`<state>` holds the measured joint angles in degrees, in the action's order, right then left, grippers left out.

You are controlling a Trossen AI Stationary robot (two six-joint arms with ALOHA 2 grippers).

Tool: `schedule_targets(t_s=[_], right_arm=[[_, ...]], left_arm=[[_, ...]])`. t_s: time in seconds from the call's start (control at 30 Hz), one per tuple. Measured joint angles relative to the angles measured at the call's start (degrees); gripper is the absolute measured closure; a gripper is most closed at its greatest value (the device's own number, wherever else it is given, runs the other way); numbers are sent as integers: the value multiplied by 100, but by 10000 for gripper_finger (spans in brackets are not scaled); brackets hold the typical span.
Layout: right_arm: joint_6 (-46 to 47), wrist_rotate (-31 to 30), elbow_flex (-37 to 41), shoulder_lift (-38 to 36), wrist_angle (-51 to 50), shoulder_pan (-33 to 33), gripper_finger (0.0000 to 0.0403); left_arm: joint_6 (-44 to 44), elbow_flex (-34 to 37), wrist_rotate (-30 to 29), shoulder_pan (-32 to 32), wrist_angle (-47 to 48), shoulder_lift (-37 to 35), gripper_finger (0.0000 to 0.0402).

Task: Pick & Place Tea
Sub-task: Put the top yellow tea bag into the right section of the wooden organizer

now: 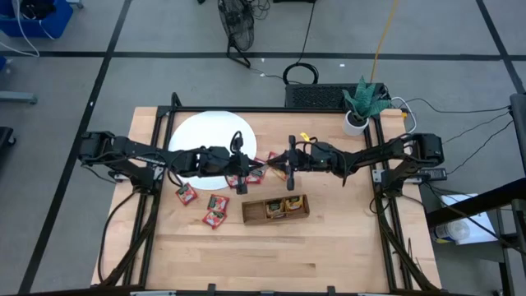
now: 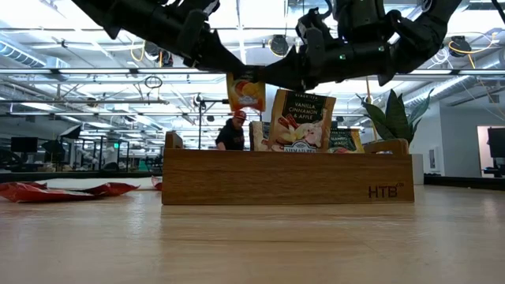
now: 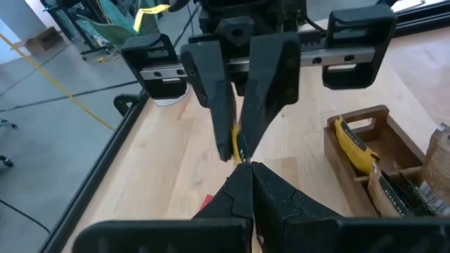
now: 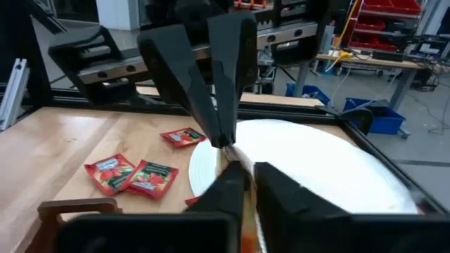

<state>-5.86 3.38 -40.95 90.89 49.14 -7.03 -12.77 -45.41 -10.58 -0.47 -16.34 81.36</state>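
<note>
So both arms reach in level over the counter (image 1: pixel 329 247) and meet tip to tip. The left claw (image 1: pixel 243 182) and right claw (image 1: pixel 289 177) both look clenched on one orange-yellow sachet (image 2: pixel 246 92), held between them beyond the wooden tray (image 2: pixel 288 177) stamped "HTB". A sachet in the tray (image 2: pixel 301 120) reads "Vanilla Cinnamon & Apple". Red sachets (image 4: pixel 131 174) lie beside the left claw.
</note>
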Motion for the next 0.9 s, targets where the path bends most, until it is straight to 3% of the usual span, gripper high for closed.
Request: schedule_targets(t_s=[0.17, 0.27, 0.4, 0.53, 0.77, 0.9], right_arm=[[-254, -49, 0, -12, 131, 71, 402], [-401, -318, 7, -291, -92, 281, 402], [-602, -1080, 4, -943, -1069, 822, 403], [-197, -1572, 7, -1524, -2306, 1586, 403], [1078, -3657, 11, -1757, -3600, 3177, 403], [1846, -4523, 11, -1683, -3981, 3811, 403]], left_arm=[[107, 0, 96, 2, -5, 0, 395], [90, 0, -179, 2, 255, -26, 374], [196, -9, -564, 2, 542, -199, 347], [184, 13, -670, 22, 710, -258, 332], [134, 0, -712, 205, 719, -264, 331], [232, 0, -703, 294, 727, -267, 330]])
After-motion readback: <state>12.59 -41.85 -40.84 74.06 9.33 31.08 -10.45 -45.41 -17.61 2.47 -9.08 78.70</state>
